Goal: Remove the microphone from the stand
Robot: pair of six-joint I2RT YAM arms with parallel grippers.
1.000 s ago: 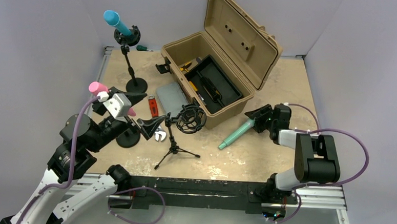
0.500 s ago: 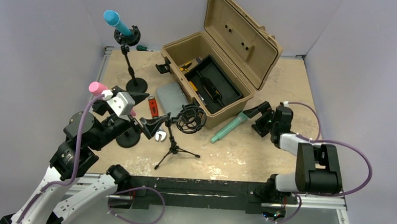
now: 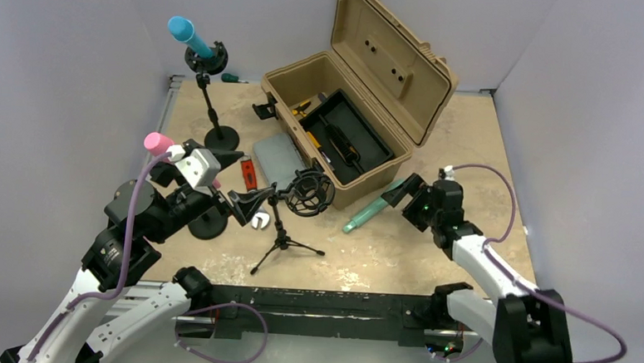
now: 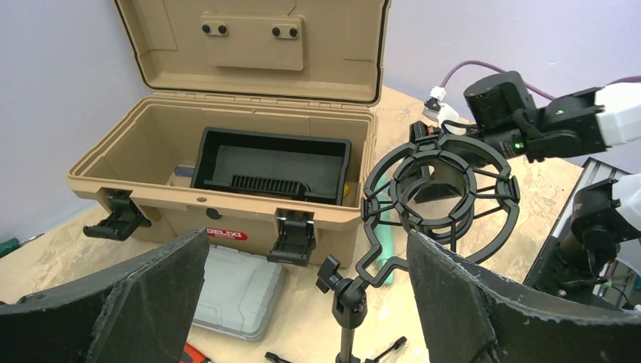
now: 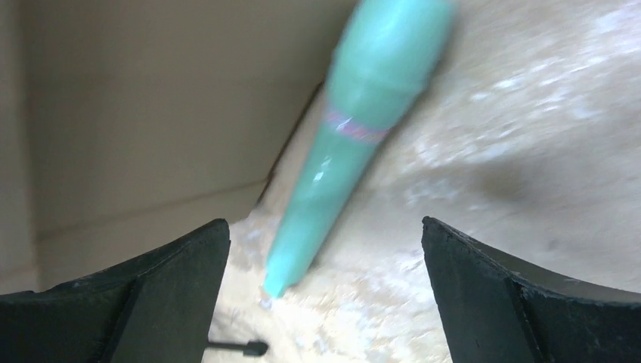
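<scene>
A teal microphone (image 3: 370, 209) lies on the table, its side against the front of the tan toolbox (image 3: 401, 67). My right gripper (image 3: 403, 191) is open at its thick end. In the right wrist view the microphone (image 5: 355, 144) lies between and ahead of my open fingers (image 5: 166, 295), touching neither. The small tripod stand (image 3: 282, 233) holds an empty black shock mount (image 3: 308, 191). My left gripper (image 3: 248, 203) is open just left of that stand. In the left wrist view the mount (image 4: 438, 189) stands ahead of the gripper (image 4: 308, 240).
A blue microphone (image 3: 182, 33) sits in a tall stand (image 3: 212, 109) at the back left. A pink microphone (image 3: 158, 144) sits in another stand beside my left arm. A grey case (image 3: 277, 158) and a red-handled wrench (image 3: 259, 221) lie near the tripod.
My right gripper carried the teal microphone left towards the toolbox. The microphone now rests on the table and the jaws stand open. The right gripper has risen slightly. The left arm barely moved.
</scene>
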